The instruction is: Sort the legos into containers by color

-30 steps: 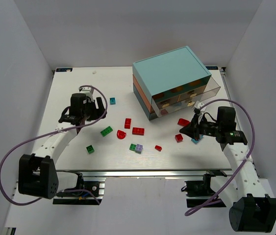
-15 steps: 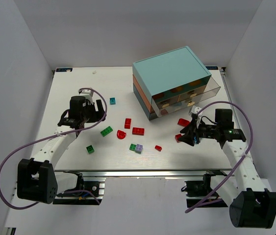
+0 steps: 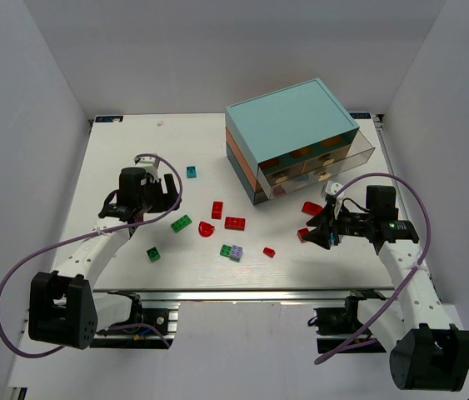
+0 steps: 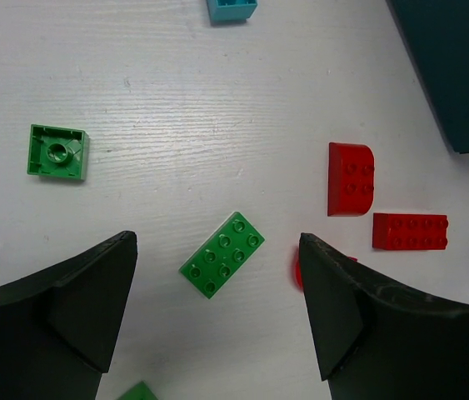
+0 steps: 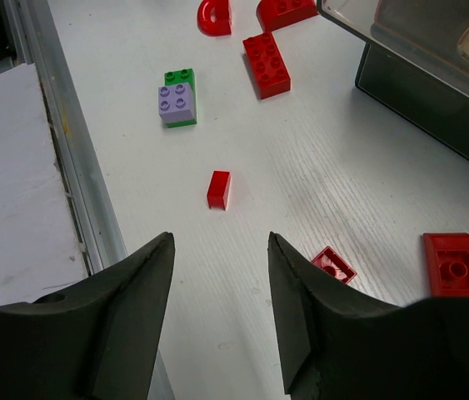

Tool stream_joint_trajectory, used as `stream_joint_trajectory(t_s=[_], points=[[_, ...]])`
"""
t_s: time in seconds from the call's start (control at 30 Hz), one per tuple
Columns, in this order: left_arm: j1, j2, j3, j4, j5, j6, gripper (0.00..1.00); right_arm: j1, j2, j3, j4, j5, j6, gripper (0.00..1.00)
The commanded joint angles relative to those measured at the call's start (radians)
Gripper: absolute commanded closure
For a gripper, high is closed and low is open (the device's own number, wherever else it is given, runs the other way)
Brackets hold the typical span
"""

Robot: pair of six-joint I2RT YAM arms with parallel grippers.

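Note:
The legos lie scattered on the white table (image 3: 126, 150). My left gripper (image 3: 161, 202) is open, and in its wrist view (image 4: 217, 250) a green two-by-four brick (image 4: 222, 254) lies flat between the fingertips, apart from both. A green square brick (image 4: 57, 152) lies upside down to its left. My right gripper (image 3: 317, 231) is open and holds nothing (image 5: 220, 242). A small red brick (image 5: 218, 189) lies just ahead of it, and an upturned red square (image 5: 332, 264) rests by its right finger. The chest of containers (image 3: 292, 137) stands at the back right.
Red bricks (image 3: 235, 222) and a red arch (image 3: 206, 227) lie mid-table, with a lilac-on-green pair (image 3: 232, 252) nearer and a teal brick (image 3: 192, 172) farther back. A clear drawer (image 5: 434, 50) juts from the chest. The table's front rail (image 5: 76, 167) runs beside my right gripper.
My right gripper has gone from shut to open and shifted a little toward the front of the table. My left gripper has moved slightly down toward the green brick.

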Motion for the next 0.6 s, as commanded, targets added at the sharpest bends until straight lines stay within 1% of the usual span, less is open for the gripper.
stream_joint_trajectory(t_s=[0.0,0.33,0.47,0.57], points=[[-0.005,-0.037,-0.012,0.028,0.027,-0.002,0.12,0.001,-0.011,0.005,0.010,-0.006,-0.004,0.45],[-0.005,-0.037,-0.008,0.043,0.054,-0.002,0.12,-0.001,-0.029,0.005,0.016,-0.009,0.013,0.45],[-0.005,0.003,0.049,0.028,0.065,0.010,0.12,-0.002,-0.048,0.003,0.024,-0.012,0.030,0.46],[-0.005,0.070,0.146,0.010,0.084,0.009,0.12,-0.001,-0.063,-0.001,0.036,-0.008,0.044,0.45]])
